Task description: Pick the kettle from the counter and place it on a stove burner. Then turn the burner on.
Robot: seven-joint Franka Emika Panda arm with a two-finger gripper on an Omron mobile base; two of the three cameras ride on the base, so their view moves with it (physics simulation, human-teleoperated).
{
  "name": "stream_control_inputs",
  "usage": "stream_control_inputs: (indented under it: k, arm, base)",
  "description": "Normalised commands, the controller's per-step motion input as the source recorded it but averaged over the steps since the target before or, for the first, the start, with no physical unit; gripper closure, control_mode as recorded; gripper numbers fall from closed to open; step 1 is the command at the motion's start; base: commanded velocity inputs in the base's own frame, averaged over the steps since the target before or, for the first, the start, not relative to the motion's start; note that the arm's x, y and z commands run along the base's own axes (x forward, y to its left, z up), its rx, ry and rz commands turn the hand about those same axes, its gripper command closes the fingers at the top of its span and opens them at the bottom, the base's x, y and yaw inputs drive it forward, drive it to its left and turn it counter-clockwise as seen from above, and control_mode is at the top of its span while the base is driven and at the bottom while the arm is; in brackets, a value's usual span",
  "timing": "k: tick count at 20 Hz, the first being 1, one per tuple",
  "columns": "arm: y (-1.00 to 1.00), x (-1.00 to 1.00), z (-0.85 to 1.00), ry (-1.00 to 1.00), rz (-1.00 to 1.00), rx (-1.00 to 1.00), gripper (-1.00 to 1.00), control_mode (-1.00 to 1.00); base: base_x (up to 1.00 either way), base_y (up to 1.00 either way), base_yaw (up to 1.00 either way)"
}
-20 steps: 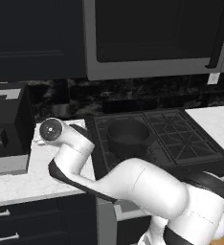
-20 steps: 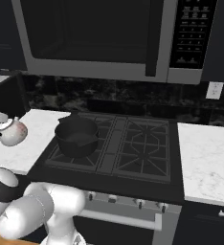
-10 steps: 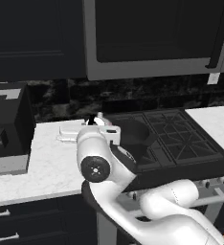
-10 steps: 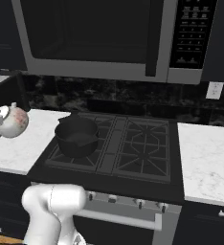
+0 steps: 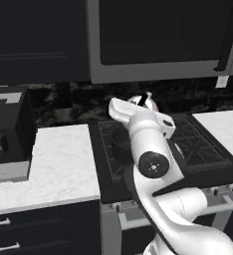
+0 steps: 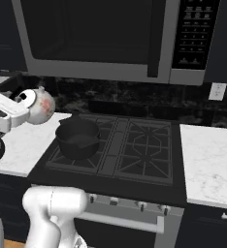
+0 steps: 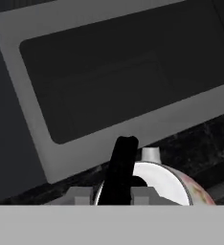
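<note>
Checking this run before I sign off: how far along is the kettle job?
Done: the kettle is off the counter, held in the air by the gripper, shut on its black handle.
In hand: carrying it, now near the cooktop's left edge.
Left: set it on a stove burner; the front left one holds a dark pot. Then turn that burner's knob on.

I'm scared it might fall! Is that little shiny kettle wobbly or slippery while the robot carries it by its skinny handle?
Probably a bit wobbly: the kettle hangs in the air by its thin black handle, with the gripper shut on that alone, so the round body could swing. Its shiny, smooth sides look slippery, and it is round, so it might tip if set unevenly on a stove burner.
</note>
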Motion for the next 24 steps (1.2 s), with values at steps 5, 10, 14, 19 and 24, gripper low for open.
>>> stream_control_inputs:
  k: [5,10,14,19,24]
  arm:
    - [-1.0,0.0,0.3,0.37,-0.35,0.18,1.0,-1.0]
    - [-1.0,0.01,0.08,0.43,-0.28,0.17,1.0,-1.0]
    - [-1.0,0.16,0.0,0.21,-0.05,0.2,1.0,-1.0]
    - [-1.0,0.21,0.0,0.03,0.16,0.19,1.0,-1.0]
    - [-1.0,0.06,-0.53,0.01,0.3,0.08,1.0,-1.0]
  base:
    - [0.0,0.0,0.0]
    - [0.0,0.0,0.0]
    - [0.0,0.0,0.0]
    - [0.0,0.0,0.0]
    - [0.0,0.0,0.0]
